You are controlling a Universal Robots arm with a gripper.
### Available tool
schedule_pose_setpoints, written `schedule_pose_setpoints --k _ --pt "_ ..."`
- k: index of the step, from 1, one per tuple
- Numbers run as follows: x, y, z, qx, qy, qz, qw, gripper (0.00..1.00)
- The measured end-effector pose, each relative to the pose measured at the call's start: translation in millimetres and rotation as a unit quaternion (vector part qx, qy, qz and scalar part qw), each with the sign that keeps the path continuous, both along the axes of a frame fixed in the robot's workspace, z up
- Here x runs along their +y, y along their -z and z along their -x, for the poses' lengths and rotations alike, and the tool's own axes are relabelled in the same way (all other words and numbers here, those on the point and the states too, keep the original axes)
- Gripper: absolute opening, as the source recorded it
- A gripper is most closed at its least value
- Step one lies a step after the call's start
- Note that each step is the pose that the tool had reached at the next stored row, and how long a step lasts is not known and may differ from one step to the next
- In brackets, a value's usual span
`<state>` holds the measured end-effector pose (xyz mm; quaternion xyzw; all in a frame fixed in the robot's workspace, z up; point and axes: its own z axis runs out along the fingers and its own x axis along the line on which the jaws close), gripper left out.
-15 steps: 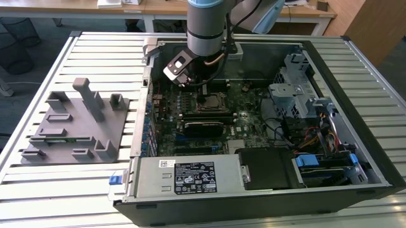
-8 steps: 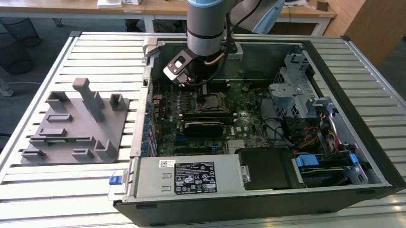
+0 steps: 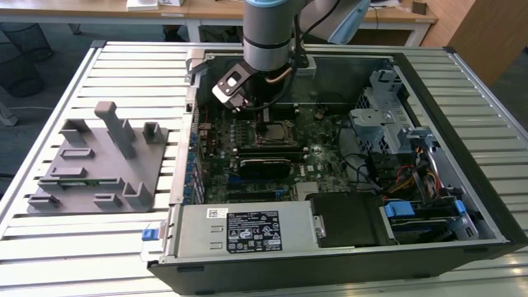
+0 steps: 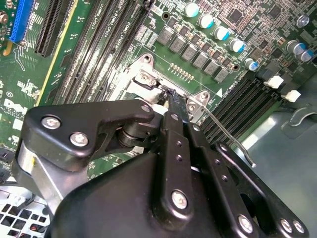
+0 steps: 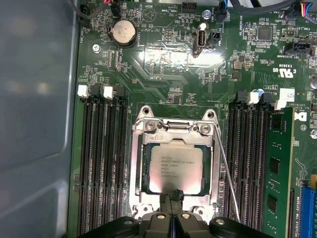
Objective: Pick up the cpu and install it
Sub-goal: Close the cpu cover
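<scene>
Grey plastic fixture blocks (image 3: 95, 164) stand near the bench (image 3: 123, 62) edge at the exterior view's left, and no chip is visible among them. Beside them, toward the exterior view's right, the open computer case (image 3: 347, 263) covers the rest of the bench, with its motherboard (image 3: 216, 139) facing up.

The cpu (image 5: 176, 169) lies flat in its socket near the middle of the board, silver top up. The metal socket frame (image 5: 137, 163) surrounds it, and in the first wrist view the chip looks square to that frame.

The tool (image 5: 173, 197) hangs low at the frame's edge. Its fingers are drawn together with no gap showing and nothing held between them. I cannot tell whether the tips touch the frame.

Just beside the socket, a thin wire lever (image 5: 225, 168) slants away from the frame rather than lying tucked along it.

By my reading, the pick-up and placing are done, since the chip is already seated. The latch appears not yet locked down.
</scene>
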<state>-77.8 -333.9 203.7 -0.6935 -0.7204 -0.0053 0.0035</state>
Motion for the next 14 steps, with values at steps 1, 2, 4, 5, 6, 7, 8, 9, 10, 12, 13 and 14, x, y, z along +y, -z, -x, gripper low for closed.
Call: schedule_pose_setpoints --k 1,2,4,5,6,7,8,9,10,12,13,14 --pt "-0.1 0.0 0.0 0.0 0.0 0.0 1.0 0.11" --pt "-0.5 -0.1 0.1 0.0 0.0 0.0 1.0 0.11" --pt "-3.4 -0.1 -0.1 0.0001 0.0 0.0001 1.0 0.11" --pt "-5.1 -0.1 -0.4 0.0001 0.0 0.0 1.0 0.11" --pt "-6.3 -0.1 -1.4 0.0002 0.0 0.0001 1.0 0.11" --pt "-6.7 0.0 -3.5 0.0006 0.0 0.0 1.0 0.11" --pt "-6.8 -0.1 -5.9 0.001 0.0 0.0001 1.0 0.11" --pt "-6.8 -0.1 -8.3 0.0014 0.0 0.0001 1.0 0.11" --pt "-6.9 -0.1 -10.5 0.0016 0.0 0.0001 1.0 0.11" --pt "-6.9 -0.1 -14.7 0.002 0.0 0.0001 1.0 0.11" --pt "-6.9 -0.1 -16.6 0.0021 0.0 0.0001 1.0 0.11" --pt "-6.9 -0.1 -18.5 0.0021 0.0 0.0001 1.0 0.11"
